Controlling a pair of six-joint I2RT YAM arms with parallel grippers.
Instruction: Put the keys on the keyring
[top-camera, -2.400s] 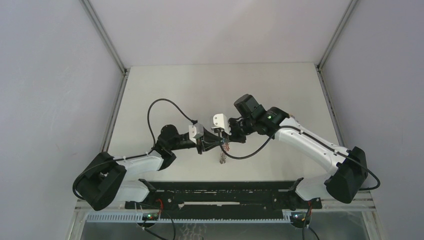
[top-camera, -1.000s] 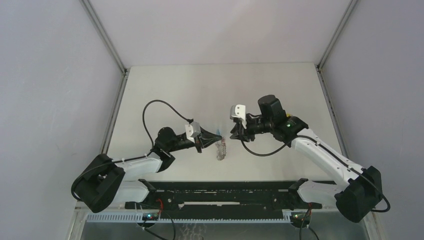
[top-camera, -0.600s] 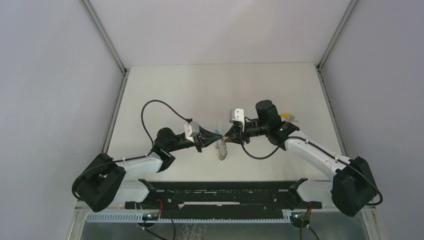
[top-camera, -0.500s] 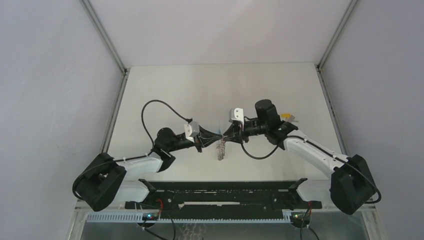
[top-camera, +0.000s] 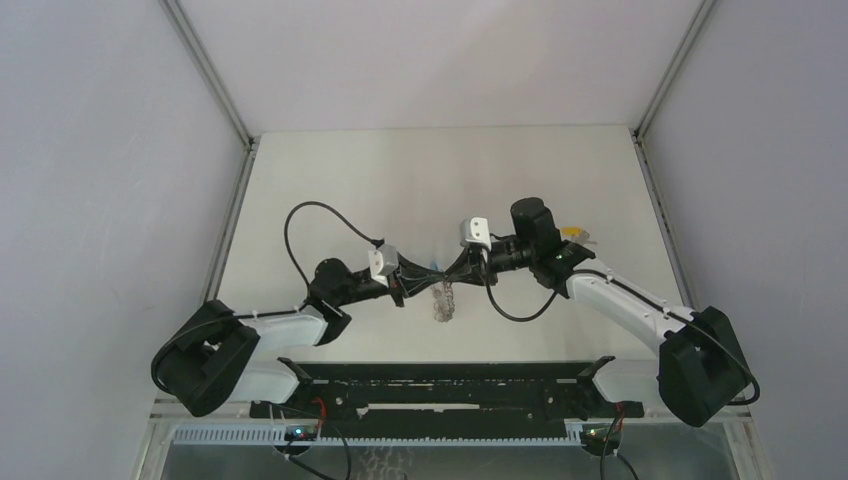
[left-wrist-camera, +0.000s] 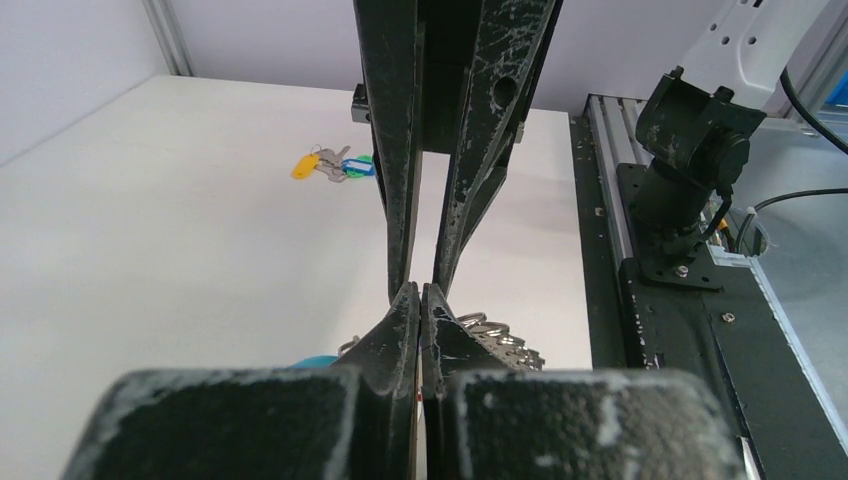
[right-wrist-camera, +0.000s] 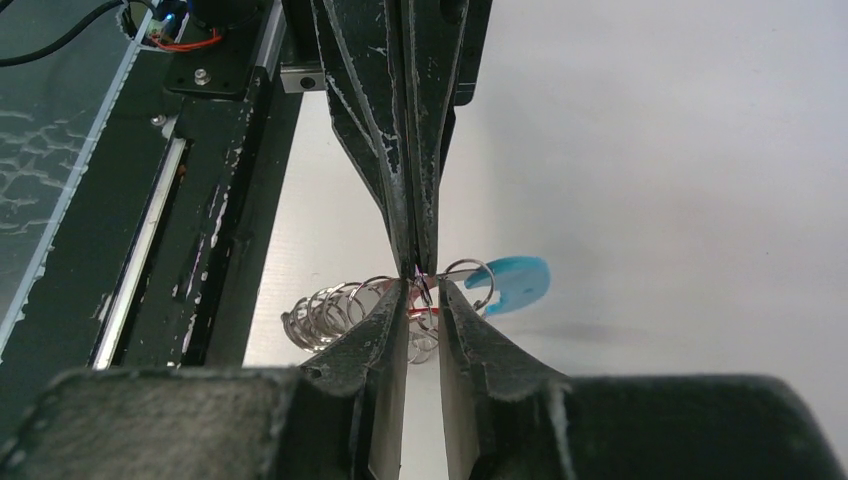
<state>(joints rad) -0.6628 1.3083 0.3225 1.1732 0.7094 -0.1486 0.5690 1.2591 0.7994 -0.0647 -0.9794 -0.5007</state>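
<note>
Our right end effector (right-wrist-camera: 420, 305) has swung back, tip to tip with our left end effector (left-wrist-camera: 418, 310), which pinches the keyring (right-wrist-camera: 340, 305) above the counter (top-camera: 350, 180). Its fingers stand narrow, and we cannot tell if they grip. The keys (left-wrist-camera: 335, 165) lie well apart, so threading remains.

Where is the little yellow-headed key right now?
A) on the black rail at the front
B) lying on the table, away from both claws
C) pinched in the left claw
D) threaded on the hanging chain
B: the yellow key lies on the table beside another key, well apart from the keyring, which hangs in the air.
</note>
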